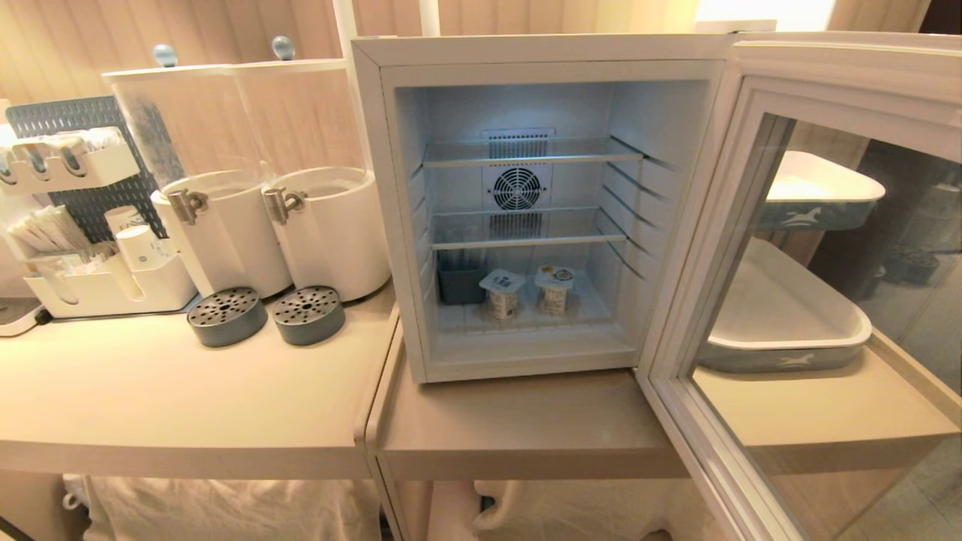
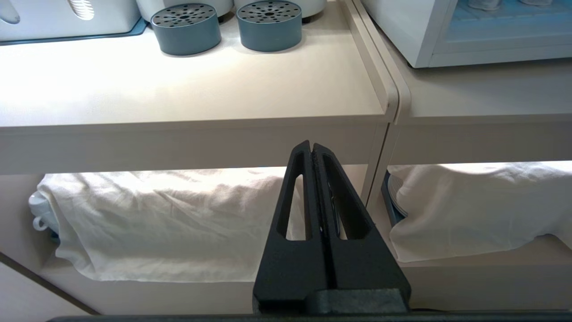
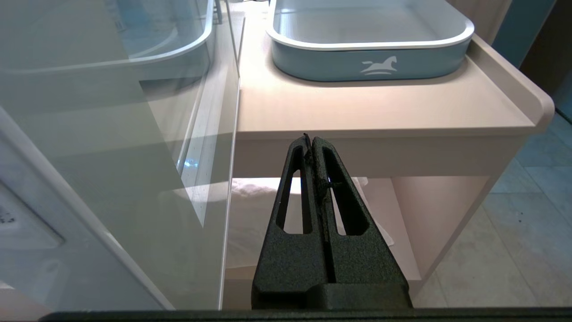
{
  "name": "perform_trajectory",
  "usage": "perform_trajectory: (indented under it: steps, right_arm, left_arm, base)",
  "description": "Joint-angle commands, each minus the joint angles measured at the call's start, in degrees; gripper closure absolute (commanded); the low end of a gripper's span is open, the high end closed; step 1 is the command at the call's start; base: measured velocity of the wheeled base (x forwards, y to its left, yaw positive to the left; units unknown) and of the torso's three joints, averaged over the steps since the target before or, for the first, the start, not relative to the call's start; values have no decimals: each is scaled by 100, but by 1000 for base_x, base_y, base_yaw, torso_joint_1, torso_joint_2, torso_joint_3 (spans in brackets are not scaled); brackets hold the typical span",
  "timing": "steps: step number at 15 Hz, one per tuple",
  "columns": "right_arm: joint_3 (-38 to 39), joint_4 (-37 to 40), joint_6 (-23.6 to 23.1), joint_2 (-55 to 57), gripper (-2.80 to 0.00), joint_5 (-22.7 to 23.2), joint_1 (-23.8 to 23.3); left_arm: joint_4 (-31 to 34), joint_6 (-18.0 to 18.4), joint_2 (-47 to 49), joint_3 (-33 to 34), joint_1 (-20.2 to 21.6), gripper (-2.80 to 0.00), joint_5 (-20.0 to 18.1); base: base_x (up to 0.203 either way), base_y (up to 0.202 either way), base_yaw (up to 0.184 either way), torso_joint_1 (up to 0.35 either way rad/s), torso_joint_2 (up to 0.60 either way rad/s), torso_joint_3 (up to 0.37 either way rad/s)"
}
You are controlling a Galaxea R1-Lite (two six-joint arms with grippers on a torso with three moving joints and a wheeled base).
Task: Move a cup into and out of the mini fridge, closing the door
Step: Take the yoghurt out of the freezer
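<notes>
- Left gripper and right gripper: jaws pressed together, holding nothing, both low before the counter edge.
- Door: swung wide to the right, just beside the right gripper, so that arm looks nearer.
- Fridge: two cups upright on its floor, above and beyond both grippers.

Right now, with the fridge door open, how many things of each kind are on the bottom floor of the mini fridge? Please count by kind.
Sealed cups with printed lids: 2, one beside the other
Dark container: 1, left of the cups
Total: 3, all in the mini fridge; both shelves above look bare.
</notes>
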Motion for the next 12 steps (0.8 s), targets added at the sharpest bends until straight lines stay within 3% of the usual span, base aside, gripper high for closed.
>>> perform_trajectory:
  steps: [1, 8, 12]
  right_arm:
    - [-1, 4, -3, 1, 0, 4, 2]
    - [-1, 4, -3, 1, 0, 4, 2]
    - [-1, 4, -3, 1, 0, 4, 2]
  left_arm:
    - [-23, -8, -18, 0, -4, 0, -4]
    - [-28, -8, -20, 4, -4, 0, -4]
    - [-40, 7, -20, 8, -4, 0, 5]
  base:
    - [0, 0, 0, 0, 0, 0]
    - [-156, 0, 0, 3, 3, 2]
    - [-52, 4, -2, 3, 7, -2]
